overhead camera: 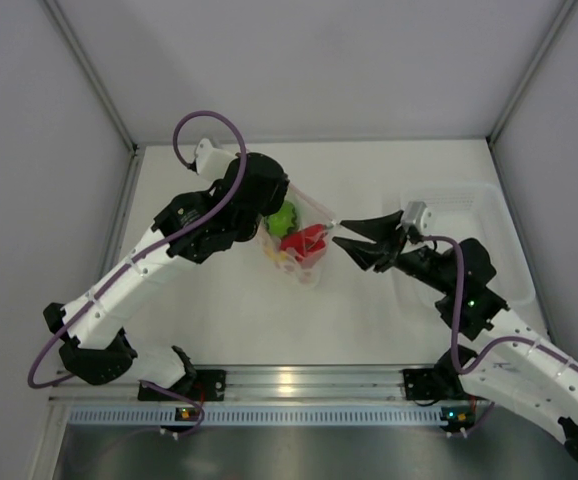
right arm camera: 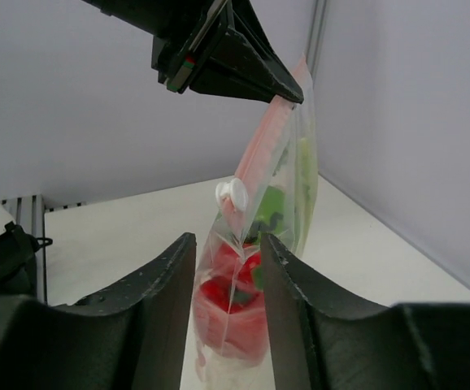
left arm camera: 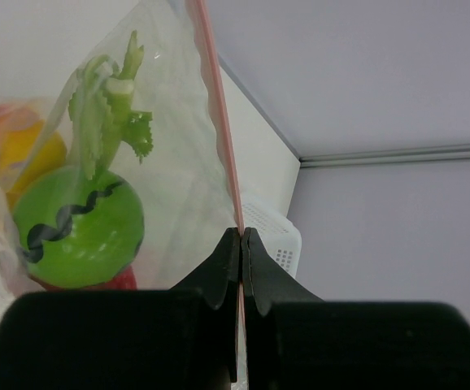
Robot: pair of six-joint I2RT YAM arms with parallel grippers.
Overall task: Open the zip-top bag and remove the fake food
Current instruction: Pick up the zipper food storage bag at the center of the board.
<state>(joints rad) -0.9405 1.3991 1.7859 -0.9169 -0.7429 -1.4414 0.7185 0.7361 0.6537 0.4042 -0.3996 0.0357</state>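
The clear zip-top bag (overhead camera: 304, 240) hangs above the table with its pink zip strip (left arm camera: 219, 122) running up from my left gripper (left arm camera: 241, 237), which is shut on that strip. Inside it are a green ball with leafy stalk (left arm camera: 79, 227), a yellow piece (left arm camera: 32, 158) and red fake food (right arm camera: 233, 305). My right gripper (right arm camera: 227, 252) is open, its jaws on either side of the bag's near corner, just below the white zip slider (right arm camera: 235, 193). In the top view the right gripper (overhead camera: 344, 243) sits at the bag's right end and the left gripper (overhead camera: 266, 205) at its left.
A translucent white tray (overhead camera: 479, 215) stands at the right, under my right arm. Grey walls enclose the table on three sides. A metal rail (overhead camera: 299, 385) runs along the near edge.
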